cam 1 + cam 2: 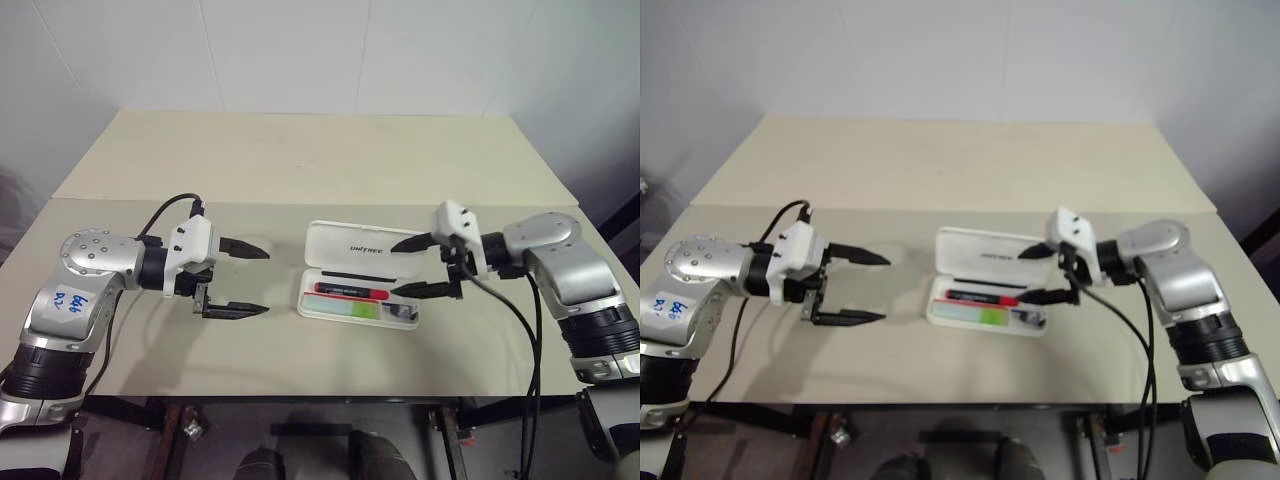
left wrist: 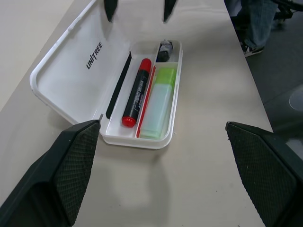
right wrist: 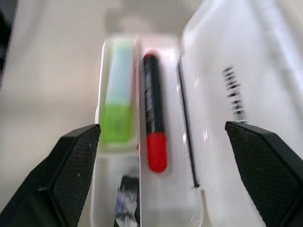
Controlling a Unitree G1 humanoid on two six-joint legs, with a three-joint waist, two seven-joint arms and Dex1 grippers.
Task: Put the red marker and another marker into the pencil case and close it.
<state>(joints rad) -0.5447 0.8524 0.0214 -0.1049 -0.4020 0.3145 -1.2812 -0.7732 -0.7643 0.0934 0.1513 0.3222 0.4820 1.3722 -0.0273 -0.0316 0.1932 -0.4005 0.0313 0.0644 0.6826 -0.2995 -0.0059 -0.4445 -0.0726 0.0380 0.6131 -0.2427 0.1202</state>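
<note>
In the open pencil case [image 1: 360,283] mid-surface, red marker [image 1: 352,291] and green highlighter [image 1: 349,310] lie side by side; my right end effector [image 1: 412,267] and left end effector [image 1: 249,281] gape wide, empty, flanking for lid closing.

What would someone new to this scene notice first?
The open white case near the middle of the table, lid laid back, with the red marker and the green highlighter lying side by side inside. Next, the two black pincers facing it from either side, both open and empty: the left pincer apart from the case, the right pincer above its end.
</note>
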